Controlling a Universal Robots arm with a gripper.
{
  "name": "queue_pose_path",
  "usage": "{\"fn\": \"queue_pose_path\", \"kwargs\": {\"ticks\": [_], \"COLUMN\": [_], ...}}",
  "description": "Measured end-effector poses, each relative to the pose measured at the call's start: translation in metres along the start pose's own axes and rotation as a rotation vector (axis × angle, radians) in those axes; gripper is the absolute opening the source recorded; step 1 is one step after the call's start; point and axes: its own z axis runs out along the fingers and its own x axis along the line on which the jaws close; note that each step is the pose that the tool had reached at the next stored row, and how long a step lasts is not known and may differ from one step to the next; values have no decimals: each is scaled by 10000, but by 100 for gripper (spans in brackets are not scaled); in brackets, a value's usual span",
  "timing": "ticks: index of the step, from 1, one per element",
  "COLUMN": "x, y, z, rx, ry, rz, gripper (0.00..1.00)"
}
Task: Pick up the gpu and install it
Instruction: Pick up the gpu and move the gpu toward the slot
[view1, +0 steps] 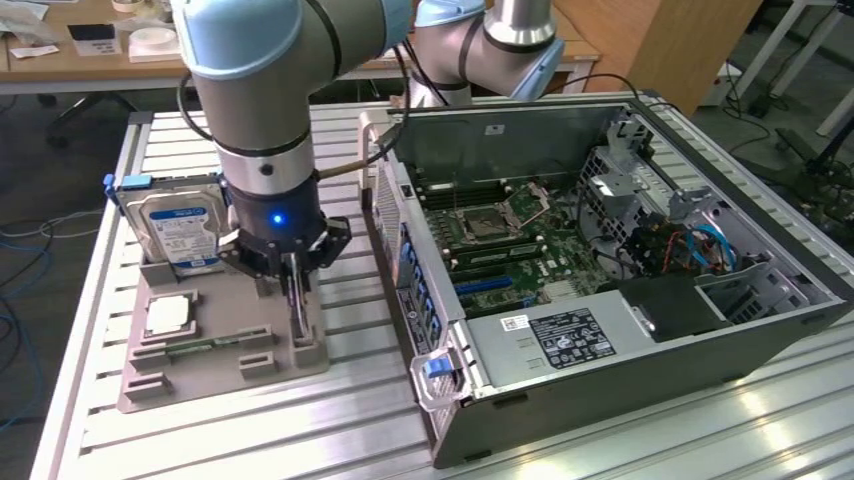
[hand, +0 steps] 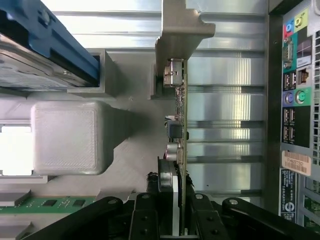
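The gpu (view1: 303, 322) stands on edge in a slot of the grey parts holder (view1: 200, 375), on the side nearest the computer case. In the wrist view, the gpu (hand: 179, 110) is a thin green card seen edge-on, with its silver end bracket (hand: 181, 30) at the far end. My gripper (view1: 294, 278) has come straight down over it. My gripper (hand: 173, 222) has one black finger (hand: 145, 220) on each side of the card and its cooler, pressed against them. The card still sits in the holder.
The open computer case (view1: 601, 250) lies on its side at the exterior view's right, motherboard exposed, its rear ports (hand: 297, 100) close to the holder. A hard drive (view1: 180, 225) stands upright in the holder. A processor chip (view1: 167, 315) and a memory stick (view1: 200, 346) lie there too.
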Motion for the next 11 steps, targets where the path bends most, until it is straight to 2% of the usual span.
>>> {"fn": "queue_pose_path", "kwargs": {"ticks": [5,11], "x": [-3,-7], "y": [7,18], "z": [-156,-378], "rx": [-35,-41], "ry": [1,1], "rz": [1,0], "gripper": [28,28]}}
